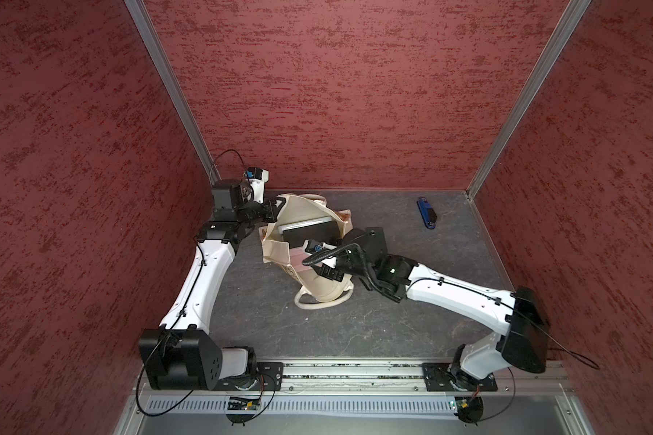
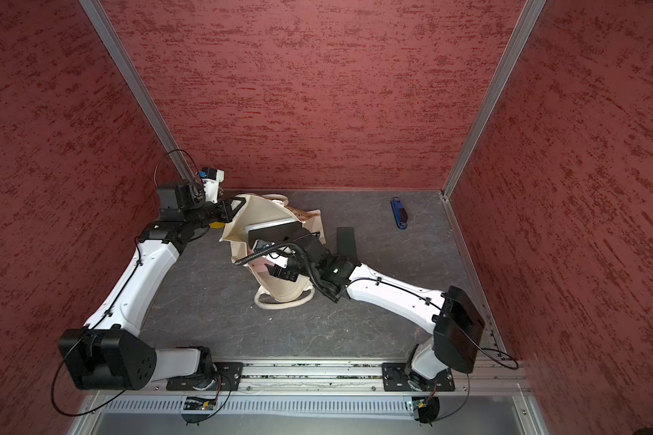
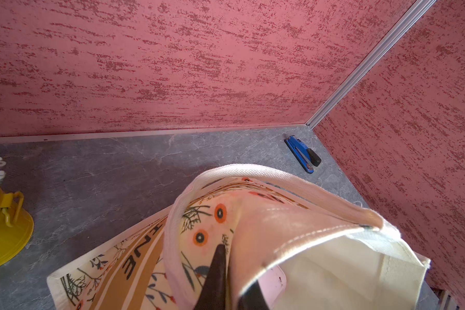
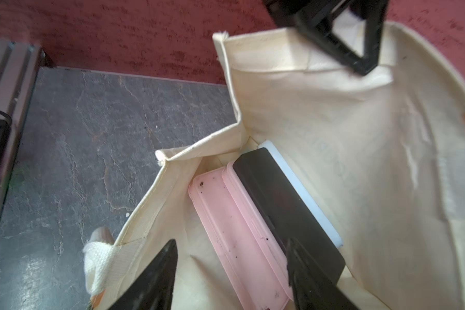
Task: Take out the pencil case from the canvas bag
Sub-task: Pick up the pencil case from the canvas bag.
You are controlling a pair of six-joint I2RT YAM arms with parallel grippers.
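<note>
The canvas bag [image 1: 319, 290] lies near the table's middle with its mouth held open, its floral side [image 3: 199, 236] facing the back wall. My left gripper [image 1: 274, 209] [image 3: 230, 264] is shut on the bag's rim at the back left. Inside lies the pink pencil case [image 4: 226, 212] [image 1: 298, 260], next to a flat black item with a white edge [image 4: 279, 198]. My right gripper [image 4: 231, 241] is inside the bag's mouth and open. One of its fingers is over the bag's lining, the other over the black item, and the pencil case lies between and beyond them, not gripped.
A blue stapler [image 1: 426, 213] [image 3: 302, 154] lies near the back right corner. A yellow bucket [image 3: 3, 230] with markers stands left of the bag, by the left arm. A flat black object [image 2: 345, 241] lies just right of the bag. Red walls close three sides.
</note>
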